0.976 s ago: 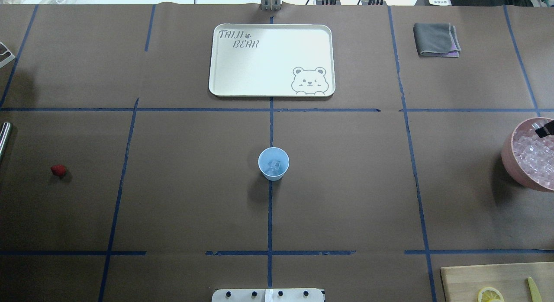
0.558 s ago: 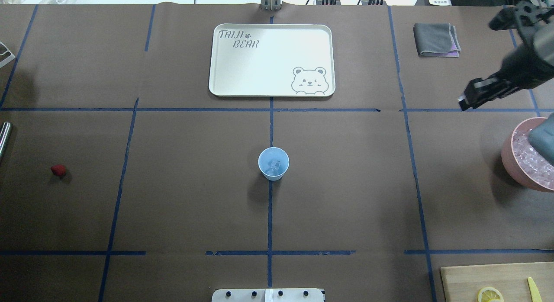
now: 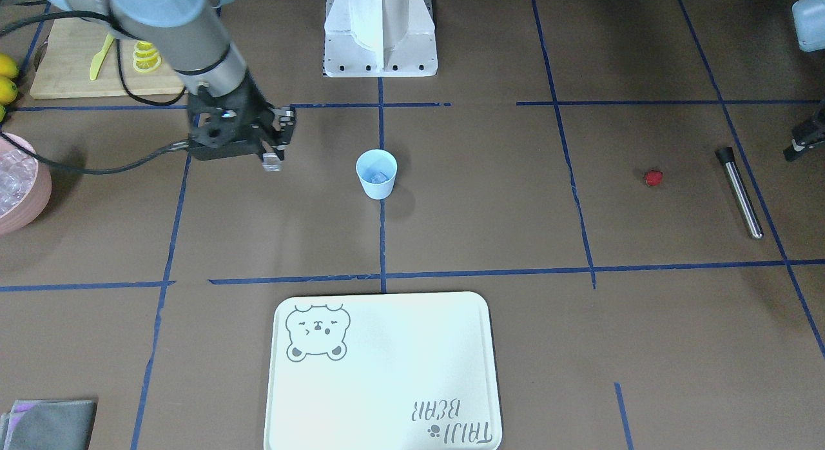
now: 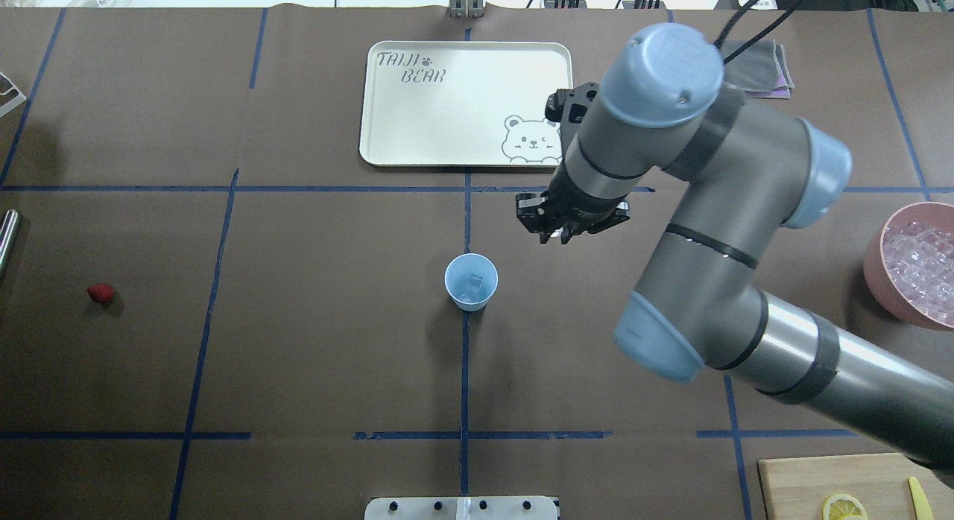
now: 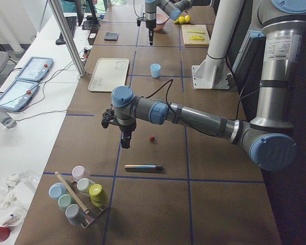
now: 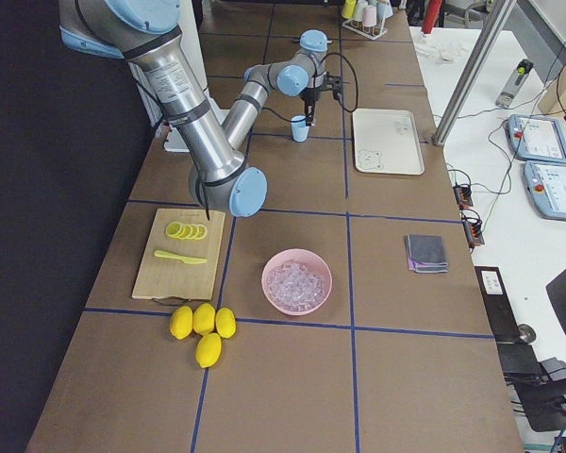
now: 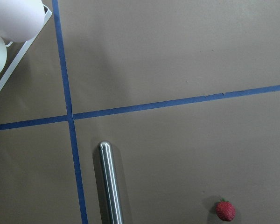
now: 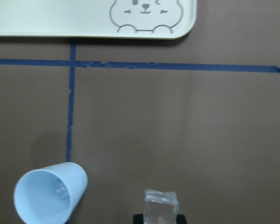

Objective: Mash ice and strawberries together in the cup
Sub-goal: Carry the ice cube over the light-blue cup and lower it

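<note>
Right wrist-mounted view shows the right gripper (image 3: 272, 158) clamped on a clear, glassy ice cube (image 8: 161, 204), held off the table beside the cup (image 8: 49, 198). That cup is a small pale-blue tapered tumbler, upright at the table's middle, with more whitish ice (image 4: 472, 284) in its bottom. The strawberry (image 4: 100, 293), tiny, round and bright red, lies well apart on the robot's left side near a metal rod (image 3: 740, 192); the left gripper (image 5: 125, 142) hangs close above it, empty, and whether it is open or closed cannot be told.
</note>
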### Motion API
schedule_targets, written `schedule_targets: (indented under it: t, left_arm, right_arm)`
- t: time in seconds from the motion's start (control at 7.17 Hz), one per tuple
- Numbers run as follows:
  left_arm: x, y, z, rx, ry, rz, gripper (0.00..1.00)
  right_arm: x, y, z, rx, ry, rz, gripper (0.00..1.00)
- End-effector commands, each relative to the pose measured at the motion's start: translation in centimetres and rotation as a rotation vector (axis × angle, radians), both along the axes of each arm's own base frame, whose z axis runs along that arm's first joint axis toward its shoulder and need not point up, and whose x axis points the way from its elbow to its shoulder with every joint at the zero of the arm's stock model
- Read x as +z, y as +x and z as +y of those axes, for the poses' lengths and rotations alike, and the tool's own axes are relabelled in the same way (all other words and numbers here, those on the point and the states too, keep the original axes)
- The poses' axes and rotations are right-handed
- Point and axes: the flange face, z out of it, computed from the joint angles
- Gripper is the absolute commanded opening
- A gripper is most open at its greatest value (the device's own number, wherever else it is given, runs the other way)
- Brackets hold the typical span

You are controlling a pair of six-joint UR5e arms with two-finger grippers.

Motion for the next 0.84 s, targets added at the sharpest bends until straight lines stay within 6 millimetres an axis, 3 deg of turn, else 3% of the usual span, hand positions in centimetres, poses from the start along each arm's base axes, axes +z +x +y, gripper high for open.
schedule_targets:
  t: [0.0,0.14,0.42,0.7]
  left_arm:
    - [0.2,0.0,0.0,0.0,-0.004,-0.001,1.0]
    - [0.2,0.0,0.0,0.0,-0.002,0.0,1.0]
    - [0.2,0.0,0.0,0.001,-0.001,-0.002,1.0]
    - [0.2,0.0,-0.1,0.001,-0.001,-0.002,1.0]
  right_arm:
    - [-1.6,-5.7,2.9,0.005,0.003,0.029,0.0]
    - [-1.0,-7.1,3.2,0.001,0.006,0.05,0.0]
    - [-2.6,-9.5,2.5,-0.005,0.006,0.058,0.0]
    - [-2.6,-9.6,2.5,-0.005,0.007,0.06,0.0]
